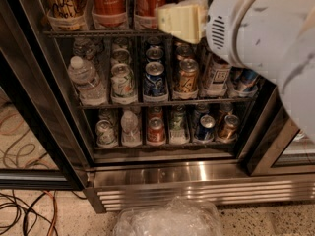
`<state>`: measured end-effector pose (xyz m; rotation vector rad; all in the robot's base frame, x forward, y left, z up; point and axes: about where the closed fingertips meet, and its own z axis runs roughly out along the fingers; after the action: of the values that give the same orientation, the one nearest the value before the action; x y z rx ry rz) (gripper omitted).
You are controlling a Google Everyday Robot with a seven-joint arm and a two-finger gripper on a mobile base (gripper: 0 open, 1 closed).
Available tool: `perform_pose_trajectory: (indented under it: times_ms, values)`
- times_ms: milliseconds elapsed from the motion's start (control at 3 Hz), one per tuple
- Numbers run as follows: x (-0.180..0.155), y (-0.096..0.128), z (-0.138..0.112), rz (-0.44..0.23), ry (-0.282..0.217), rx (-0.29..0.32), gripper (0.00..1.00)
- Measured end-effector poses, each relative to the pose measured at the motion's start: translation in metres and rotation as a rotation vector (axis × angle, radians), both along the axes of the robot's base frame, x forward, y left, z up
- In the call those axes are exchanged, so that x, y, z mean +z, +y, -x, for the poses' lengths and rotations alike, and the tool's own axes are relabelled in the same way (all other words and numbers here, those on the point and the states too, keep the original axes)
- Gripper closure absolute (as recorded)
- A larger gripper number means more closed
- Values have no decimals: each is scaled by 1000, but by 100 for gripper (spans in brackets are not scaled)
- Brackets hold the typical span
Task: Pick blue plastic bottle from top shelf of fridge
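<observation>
The fridge (pixel 49 112) stands open in front of me, its wire racks full of drinks. The top shelf (pixel 93 33) runs across the upper part of the view with clear holders along its front. An orange can with dark lettering stands at its far left, cut off by the top edge. Two red Coca-Cola cans (pixel 109 4) stand to its right. My gripper (pixel 179 21), cream-coloured on a large white arm (pixel 256 28), hangs in front of the top shelf, right of the Coca-Cola cans and well right of the orange can.
The middle shelf holds a clear water bottle (pixel 84 80) and several cans (pixel 154 77). The lower shelf holds more cans (pixel 156 129). Below is the stainless grilled base (pixel 197 186). Crumpled clear plastic (pixel 170 218) and cables (pixel 24 210) lie on the floor. A black door frame (pixel 268 146) stands at left.
</observation>
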<state>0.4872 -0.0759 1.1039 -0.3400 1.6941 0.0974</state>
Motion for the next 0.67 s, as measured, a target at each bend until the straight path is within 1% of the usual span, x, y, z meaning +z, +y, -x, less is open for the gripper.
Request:
perform_pose_trajectory:
  times_ms: [333,667]
  values:
    - [8,-6,-12,10,-46,-10,31]
    - [5,-2,-25,14,-53,8,30]
